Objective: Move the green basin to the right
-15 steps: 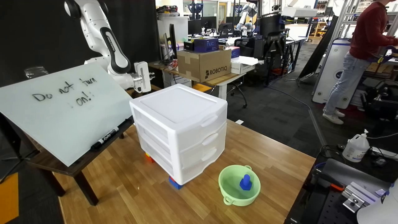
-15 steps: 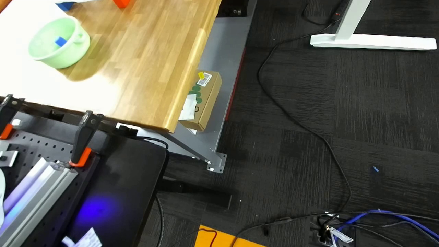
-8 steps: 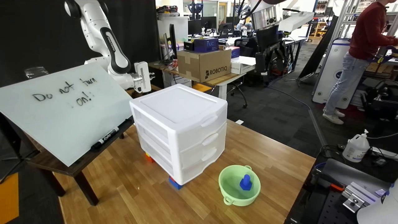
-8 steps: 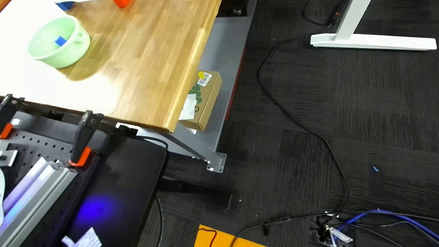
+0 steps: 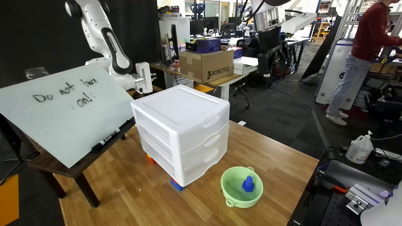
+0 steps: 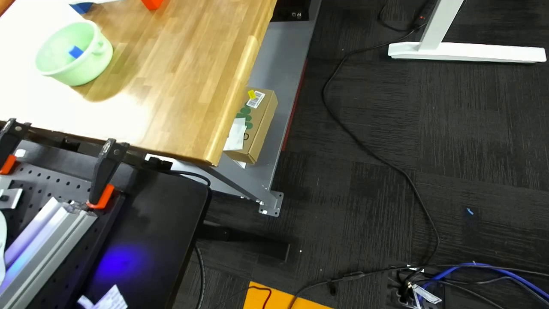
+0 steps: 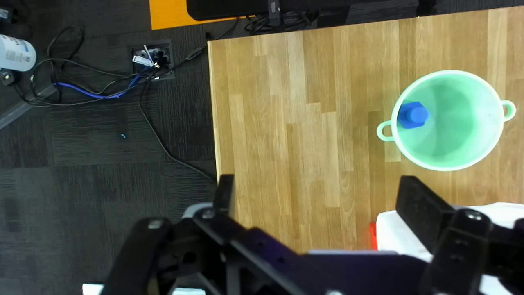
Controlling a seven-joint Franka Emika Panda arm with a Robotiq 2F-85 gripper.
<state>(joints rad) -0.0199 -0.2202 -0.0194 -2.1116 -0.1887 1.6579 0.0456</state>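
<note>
The wooden table (image 5: 267, 150) has a warm, striped top, and in an exterior view glare bleaches part of it white. On it the green basin (image 7: 454, 121) sits upright near the white drawer unit (image 5: 180, 135), a gap between them, with a small blue object (image 5: 248, 185) inside the basin. Coloured blocks (image 5: 177, 185) peek out from beneath the unit. A whiteboard (image 5: 69, 119) scrawled with "Do not turn on!" leans on a dark wooden stand (image 5: 87, 190), a black marker (image 5: 106, 139) lying along its lower edge. The gripper (image 7: 319, 194) hangs in the air, its jaws wide apart, well away from the basin. Dark carpet (image 6: 472, 141) spreads under a trailing black cable (image 6: 364, 148), a cardboard box (image 5: 205, 67) stamped ROBOTIQ sits on a desk (image 5: 224, 81), and farther off stands a person (image 5: 364, 56) in a red top and jeans.
</note>
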